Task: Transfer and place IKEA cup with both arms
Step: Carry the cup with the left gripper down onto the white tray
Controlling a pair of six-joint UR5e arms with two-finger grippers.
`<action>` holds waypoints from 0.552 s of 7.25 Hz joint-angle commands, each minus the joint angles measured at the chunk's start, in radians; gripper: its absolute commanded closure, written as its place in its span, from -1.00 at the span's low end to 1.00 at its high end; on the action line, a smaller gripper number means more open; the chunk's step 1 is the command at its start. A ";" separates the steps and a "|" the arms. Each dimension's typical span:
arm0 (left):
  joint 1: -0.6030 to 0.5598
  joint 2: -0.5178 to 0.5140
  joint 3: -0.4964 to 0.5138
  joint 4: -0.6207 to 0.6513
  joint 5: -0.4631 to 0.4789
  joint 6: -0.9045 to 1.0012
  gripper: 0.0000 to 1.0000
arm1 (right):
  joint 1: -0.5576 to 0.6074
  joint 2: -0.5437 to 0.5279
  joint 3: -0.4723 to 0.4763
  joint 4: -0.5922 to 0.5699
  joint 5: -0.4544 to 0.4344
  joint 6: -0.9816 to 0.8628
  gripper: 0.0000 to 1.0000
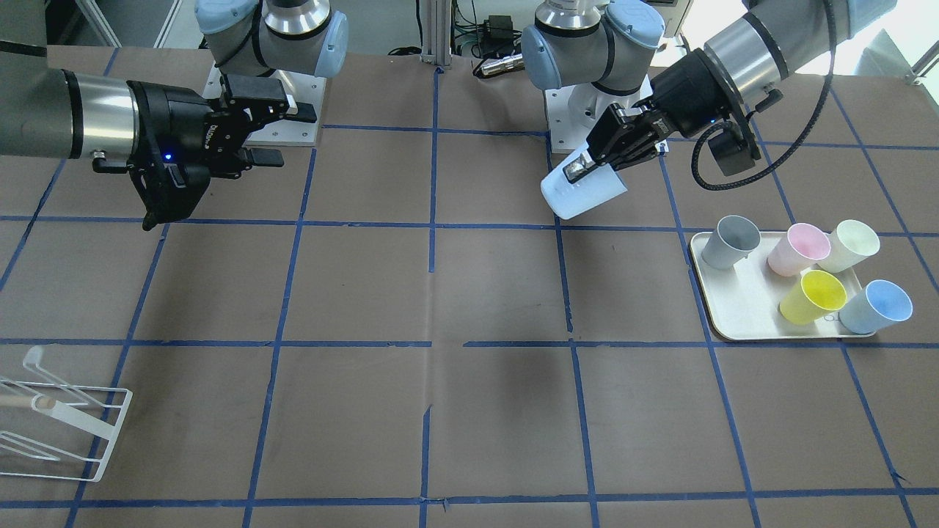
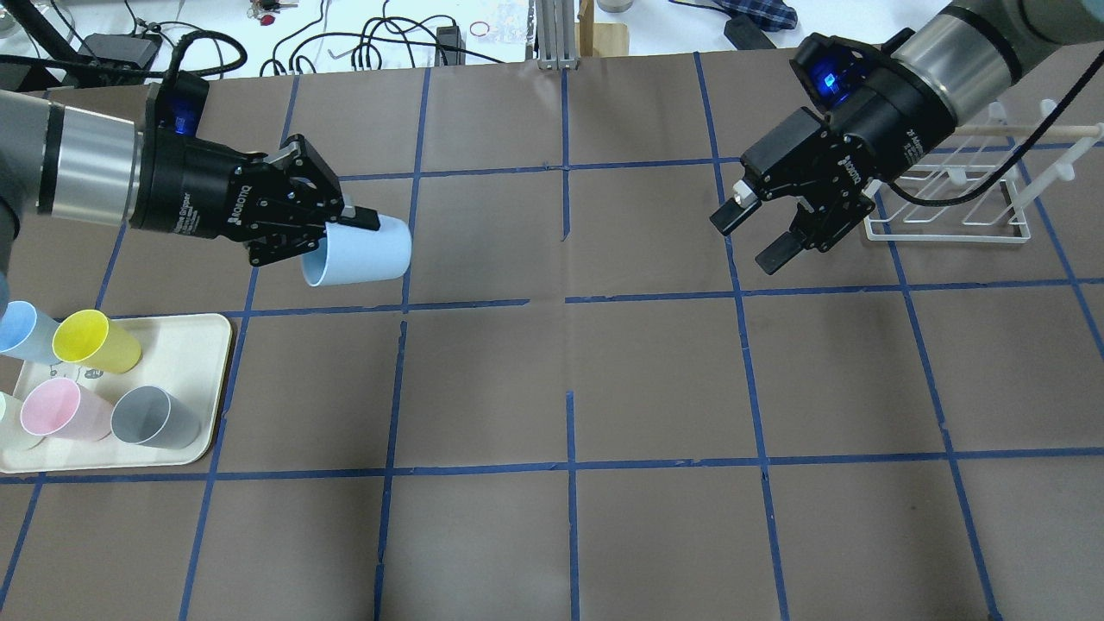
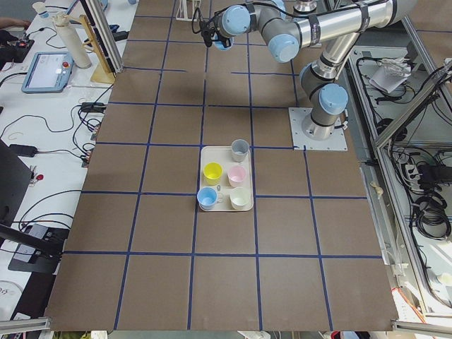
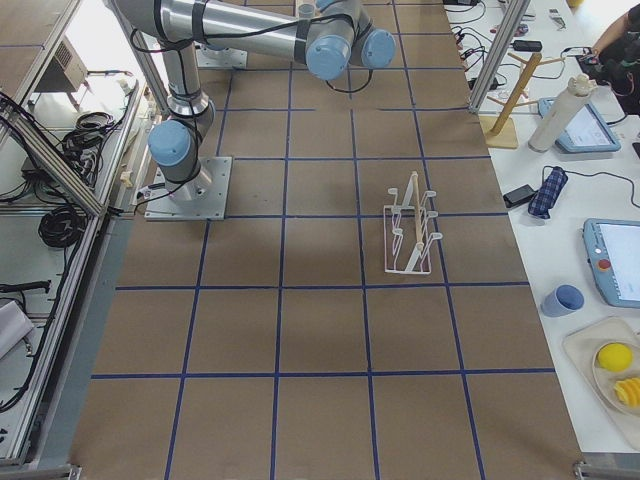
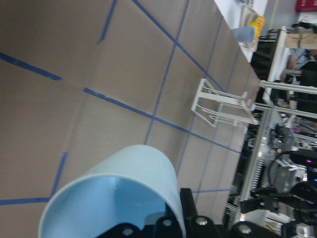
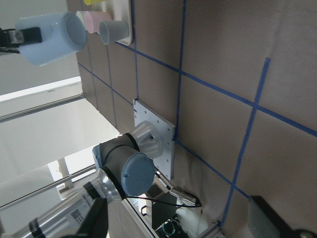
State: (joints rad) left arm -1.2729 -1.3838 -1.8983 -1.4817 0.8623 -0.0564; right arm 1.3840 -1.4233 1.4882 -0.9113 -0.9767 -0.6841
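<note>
Left gripper (image 2: 345,233) is clamped on the cup (image 2: 358,254), by the look of it pinching the wall at the rim. The cup is carried clear of the table (image 2: 655,379), lying sideways. Its mouth is back toward the wrist and its narrow base points at the table's middle. I judge the cup is meant to go to the tray in this same gripper.

Right gripper (image 2: 750,235) hangs above the table on the far side, well apart from the cup. Its fingers are spread with nothing between them, and it is turned toward the left arm (a pose after giving the cup over, I judge). The hand-over is already made.

The rack (image 2: 949,203) stands just behind the right gripper and is probably not where the cup is to end up.

The tray (image 2: 194,362) sits near the left arm, below the held cup in the overhead view. It holds five cups, all mouth up:
- yellow cup (image 2: 90,341)
- pink cup (image 2: 56,407)
- grey cup (image 2: 153,417)
- second blue cup (image 2: 21,328)
- pale cream cup (image 1: 851,244)

The held cup's inside shows bare in the left wrist view.
</note>
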 commanded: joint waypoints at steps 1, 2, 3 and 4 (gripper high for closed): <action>0.067 -0.026 0.022 -0.011 0.332 0.206 1.00 | 0.097 -0.006 0.001 -0.208 -0.230 0.156 -1.00; 0.113 -0.059 0.022 0.004 0.500 0.353 1.00 | 0.139 -0.006 0.001 -0.300 -0.344 0.232 -1.00; 0.124 -0.107 0.022 0.087 0.668 0.457 1.00 | 0.174 -0.005 0.007 -0.376 -0.438 0.315 -1.00; 0.124 -0.162 0.024 0.153 0.789 0.501 1.00 | 0.203 -0.006 0.004 -0.458 -0.488 0.409 -1.00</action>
State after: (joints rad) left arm -1.1594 -1.4838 -1.8759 -1.4075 1.4802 0.3566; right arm 1.5463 -1.4288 1.4928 -1.2669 -1.3784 -0.3861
